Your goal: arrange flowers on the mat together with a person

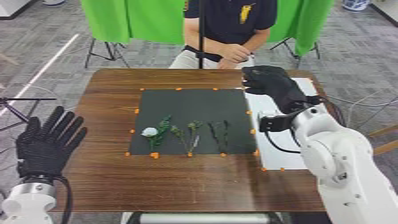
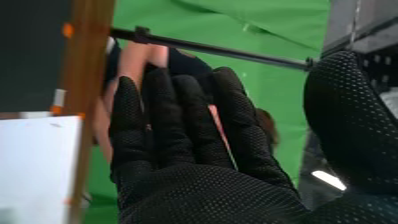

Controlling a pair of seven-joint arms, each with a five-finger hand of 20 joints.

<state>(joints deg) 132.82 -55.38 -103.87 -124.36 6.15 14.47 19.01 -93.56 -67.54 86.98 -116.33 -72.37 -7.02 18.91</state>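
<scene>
My right hand [image 1: 273, 86] is over the far right part of the table, above the white sheet beside the dark mat [image 1: 191, 107]. In the right wrist view the same hand [image 2: 209, 192] is open, its fingers straight and the thumb apart, holding nothing. My left hand [image 1: 49, 145] is open beside the table's left edge. On the mat's near half lie a white flower [image 1: 150, 132] with a green leafy stem [image 1: 162, 131], pale green sprigs [image 1: 193, 135] in the middle, and thin dark stems [image 1: 219, 136] to their right.
A white sheet [image 1: 282, 161] lies along the mat's right side. Orange marks [image 1: 155, 155] dot the edges of mat and sheet. A person sits across the brown table [image 1: 178, 185] with clasped hands [image 1: 234, 53], touching none of the flowers. A green cloth [image 1: 306, 25] hangs behind.
</scene>
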